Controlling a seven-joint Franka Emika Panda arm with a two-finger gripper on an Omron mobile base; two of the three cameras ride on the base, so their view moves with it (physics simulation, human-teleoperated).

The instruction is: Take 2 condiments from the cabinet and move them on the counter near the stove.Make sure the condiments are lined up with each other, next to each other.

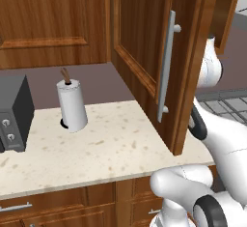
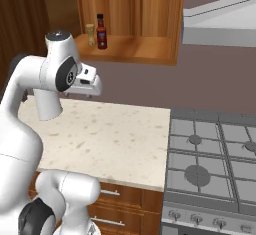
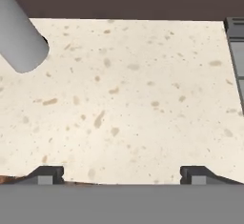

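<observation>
The cabinet [image 2: 150,9] stands open, its door [image 1: 140,33] swung out over the counter [image 2: 115,139]. On its shelf the two condiments stand side by side: a dark red bottle [image 2: 101,31] with a black cap and, just left of it, a shorter tan shaker [image 2: 90,35]. My hand [image 2: 89,83] hangs below and in front of that shelf, above the counter, pointing down. In the hand view the gripper [image 3: 121,174] is open, its fingertips [image 3: 45,174] far apart over bare speckled stone with nothing between them. The stove [image 2: 215,164] lies to the right.
A white paper-towel roll [image 1: 72,106] stands at the back of the counter, and a black toaster [image 1: 13,112] sits at the far left. The open door's long silver handle [image 1: 166,66] hangs close to my arm. A grey range hood [image 2: 220,24] sits above the stove.
</observation>
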